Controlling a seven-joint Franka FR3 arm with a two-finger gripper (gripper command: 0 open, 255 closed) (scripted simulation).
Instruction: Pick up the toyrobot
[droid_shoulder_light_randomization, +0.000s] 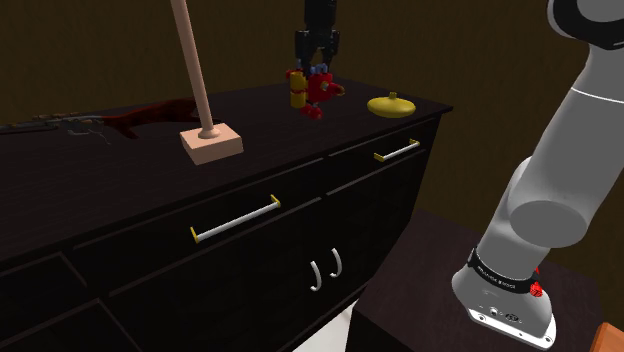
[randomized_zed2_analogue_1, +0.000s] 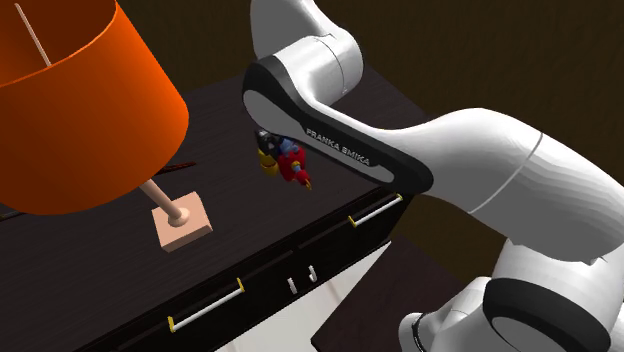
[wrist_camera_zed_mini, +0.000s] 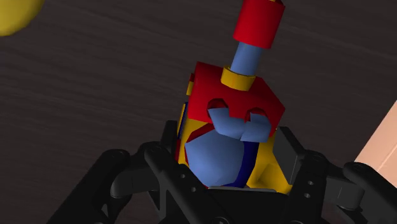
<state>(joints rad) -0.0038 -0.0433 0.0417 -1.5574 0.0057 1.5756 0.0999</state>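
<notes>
Shoulder view sits beside the stand (droid_shoulder_light_randomization: 410, 300), facing up-left across the dresser top (droid_shoulder_light_randomization: 110, 175). Second exterior view looks steeply down from high, past the arm (randomized_zed2_analogue_1: 330, 130). Wrist view's tight on the toy robot (wrist_camera_zed_mini: 232, 127). Both exteriors share it and the lamp base (droid_shoulder_light_randomization: 211, 143).

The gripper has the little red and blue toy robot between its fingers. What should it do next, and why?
Probably lift straight up a little. In the wrist view the gripper looks closed against both sides of the toy robot, which is low over the dark dresser top. Going straight up should keep it away from the lamp base and the yellow thing on either side.
</notes>
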